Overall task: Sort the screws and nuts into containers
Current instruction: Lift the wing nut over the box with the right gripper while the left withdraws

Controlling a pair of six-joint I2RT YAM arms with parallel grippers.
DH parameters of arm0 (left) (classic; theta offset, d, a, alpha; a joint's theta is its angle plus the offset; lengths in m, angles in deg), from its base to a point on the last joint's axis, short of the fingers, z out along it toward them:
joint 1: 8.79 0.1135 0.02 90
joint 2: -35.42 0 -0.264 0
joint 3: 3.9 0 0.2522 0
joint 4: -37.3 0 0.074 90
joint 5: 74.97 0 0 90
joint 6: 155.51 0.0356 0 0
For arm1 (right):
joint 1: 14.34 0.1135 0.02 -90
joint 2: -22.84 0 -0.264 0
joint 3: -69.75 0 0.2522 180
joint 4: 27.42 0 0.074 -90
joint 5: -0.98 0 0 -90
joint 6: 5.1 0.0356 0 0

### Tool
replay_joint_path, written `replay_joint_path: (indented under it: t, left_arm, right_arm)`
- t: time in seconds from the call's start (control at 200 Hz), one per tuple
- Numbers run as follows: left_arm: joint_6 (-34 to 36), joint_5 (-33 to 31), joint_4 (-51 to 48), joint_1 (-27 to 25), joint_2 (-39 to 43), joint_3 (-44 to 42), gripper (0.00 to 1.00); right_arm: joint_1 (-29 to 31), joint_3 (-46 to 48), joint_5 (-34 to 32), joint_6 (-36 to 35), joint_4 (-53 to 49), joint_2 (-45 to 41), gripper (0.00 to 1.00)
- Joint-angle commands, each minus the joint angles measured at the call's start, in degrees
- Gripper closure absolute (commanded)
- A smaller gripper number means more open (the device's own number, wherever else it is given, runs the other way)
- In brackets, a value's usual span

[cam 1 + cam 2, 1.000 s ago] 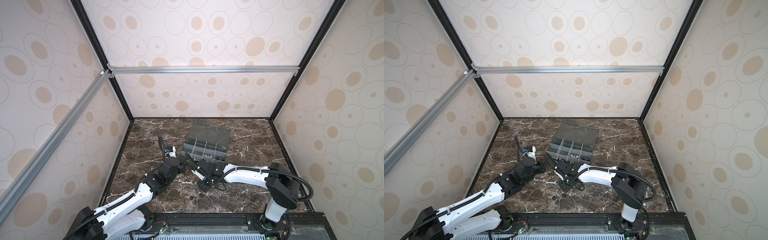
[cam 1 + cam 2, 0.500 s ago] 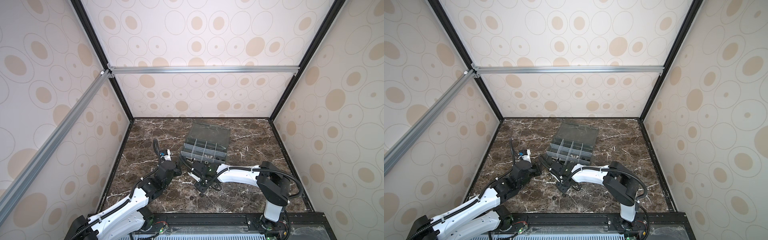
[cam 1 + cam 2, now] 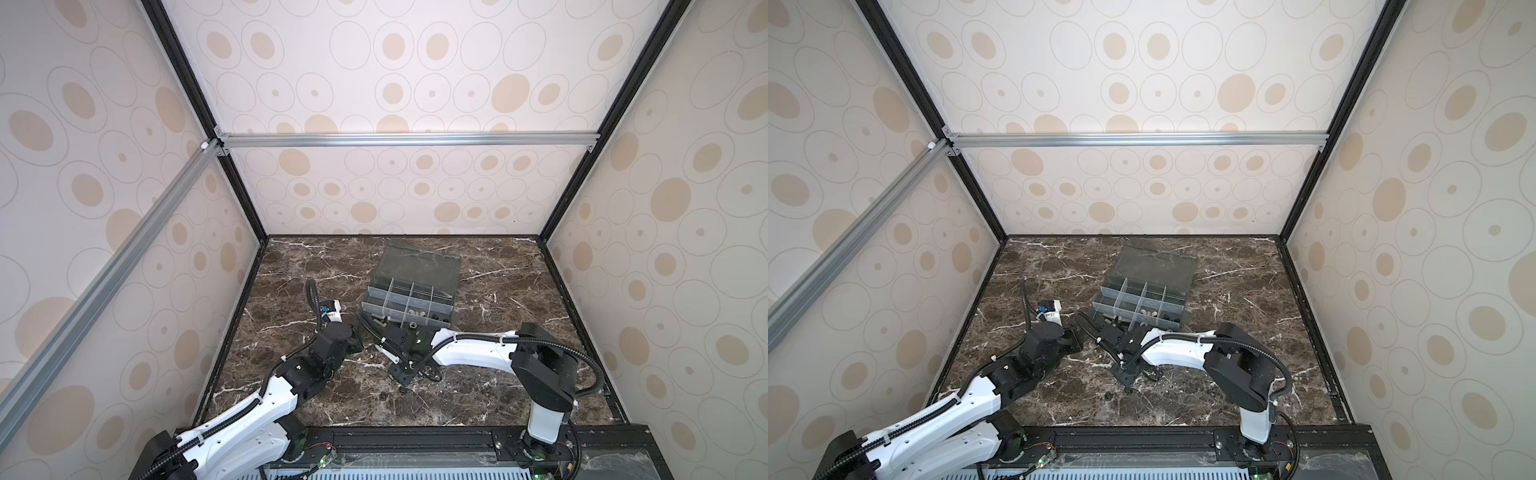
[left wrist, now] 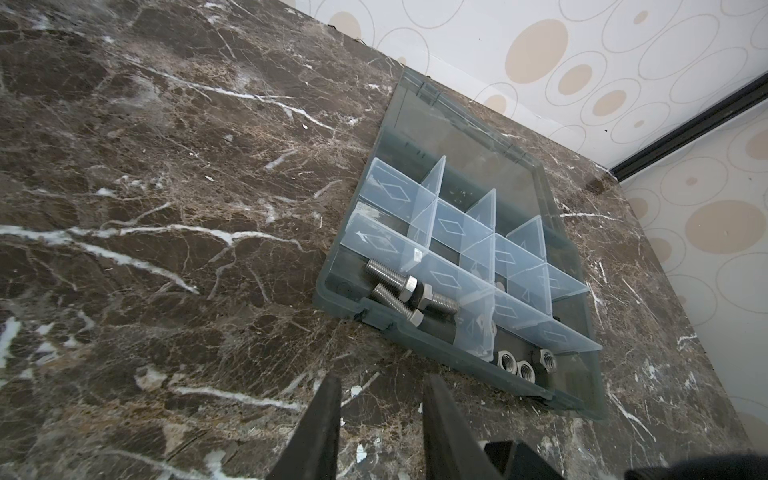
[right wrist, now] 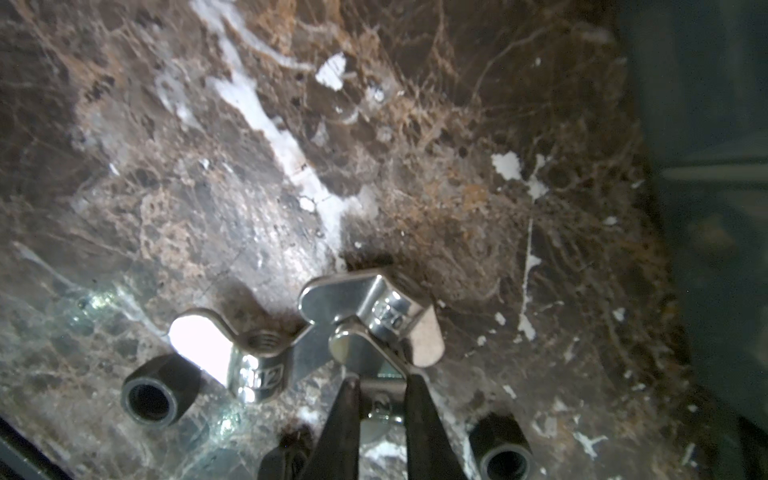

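Pinching a silver wing nut (image 5: pixel 359 353) between the right fingers (image 5: pixel 347 403) on the tabletop (image 5: pixel 208 187), 6 o'clock from the organizer box (image 3: pixel 417 266), beside other wing nuts (image 5: pixel 249 357) and 3 black nuts (image 5: pixel 151 399). Hovering the left fingers (image 4: pixel 326 411) narrowly apart, empty, at 7 o'clock. Holding screws (image 4: pixel 392 280) and 3 hex nuts (image 4: pixel 523 368) in cells (image 4: pixel 449 286) along its 6 o'clock edge.
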Motion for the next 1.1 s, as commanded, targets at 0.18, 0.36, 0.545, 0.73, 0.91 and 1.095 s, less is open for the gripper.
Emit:
replay_joint_path:
  t: [0.18,0.36,0.545,0.73,0.91,1.095]
  left_arm:
    - [-1.31,0.06,0.07,0.54,0.78,-0.84,0.66]
    - [-1.35,1.05,0.5,0.59,0.39,-0.79,0.66]
    - [-2.05,1.18,0.7,0.57,1.19,-1.23,0.66]
    - [-2.18,2.71,0.67,0.53,1.07,-1.41,0.66]
    - [-2.92,3.25,1.08,0.55,0.75,-1.94,0.66]
    - [-3.06,3.72,2.48,0.53,-0.36,-1.77,0.66]
  right_arm:
    - [-5.91,-4.69,-7.38,-5.23,-1.13,-7.59,0.85]
    - [-12.94,-9.35,-11.13,-4.54,0.48,-6.75,0.84]
    - [-17.16,-13.93,-14.97,-0.39,-1.41,-1.45,0.84]
    - [-18.54,-14.84,-15.14,2.26,-0.46,1.5,0.84]
    - [-18.98,-16.15,-15.49,2.88,0.32,2.91,0.84]
    - [-19.09,-17.88,-15.98,4.47,0.18,4.05,0.83]
